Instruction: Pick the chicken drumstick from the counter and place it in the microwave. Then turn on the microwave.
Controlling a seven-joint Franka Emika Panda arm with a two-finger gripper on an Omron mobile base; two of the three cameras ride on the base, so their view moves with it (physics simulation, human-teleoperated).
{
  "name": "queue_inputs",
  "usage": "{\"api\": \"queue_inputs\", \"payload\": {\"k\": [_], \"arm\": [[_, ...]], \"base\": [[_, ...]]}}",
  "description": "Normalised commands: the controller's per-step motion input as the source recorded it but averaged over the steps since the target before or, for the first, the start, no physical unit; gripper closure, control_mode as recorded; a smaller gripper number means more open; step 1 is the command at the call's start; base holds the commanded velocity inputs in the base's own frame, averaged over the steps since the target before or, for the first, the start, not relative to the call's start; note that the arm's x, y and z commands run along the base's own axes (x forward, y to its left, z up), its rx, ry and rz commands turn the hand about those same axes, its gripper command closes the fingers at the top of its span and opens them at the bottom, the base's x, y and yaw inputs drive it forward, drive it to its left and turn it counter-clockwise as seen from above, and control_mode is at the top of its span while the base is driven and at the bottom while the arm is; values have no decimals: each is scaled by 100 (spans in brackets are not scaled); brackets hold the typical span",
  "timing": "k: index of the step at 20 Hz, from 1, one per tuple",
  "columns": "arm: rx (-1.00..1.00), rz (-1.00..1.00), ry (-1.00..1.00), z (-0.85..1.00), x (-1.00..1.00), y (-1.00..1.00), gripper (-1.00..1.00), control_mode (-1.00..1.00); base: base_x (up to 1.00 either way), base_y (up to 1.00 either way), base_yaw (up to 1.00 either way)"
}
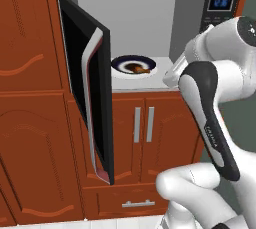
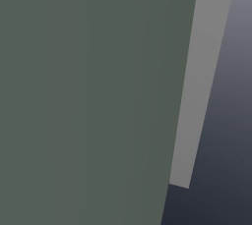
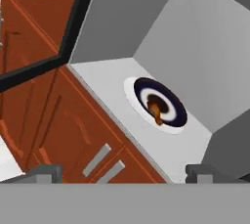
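The microwave (image 1: 145,3) stands open, its black door (image 1: 95,98) swung out to the left. Inside on its floor sits a round dark-rimmed plate (image 1: 133,65) (image 3: 161,104). The chicken drumstick (image 1: 137,68) (image 3: 156,111), small and brown-orange, lies on that plate. My gripper (image 3: 124,173) hovers just outside the opening at its front right, apart from the plate. Its fingertips (image 3: 46,173) stand wide, open and empty. The arm (image 1: 210,118) covers the cavity's right edge. The control panel (image 1: 220,8) with a blue display shows at the upper right. The counter is out of view.
Reddish-brown cabinets (image 1: 142,138) with silver handles (image 1: 137,124) sit below the microwave, and tall cabinet doors (image 1: 30,98) stand to its left. The open door juts out into the room on the left. A flat grey-green wall (image 2: 88,96) is close in the right base view.
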Motion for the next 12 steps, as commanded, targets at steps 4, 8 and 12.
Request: {"api": "queue_inputs", "payload": {"k": [4,8,12], "arm": [[-22,8,-7,31,-100,13,-100,-100],[-10,0,3,46,-100,0,-100,-100],[-5,0,14,33,-100,4,-100,-100]], "base": [[0,0,0],[0,0,0],[0,0,0]]}}
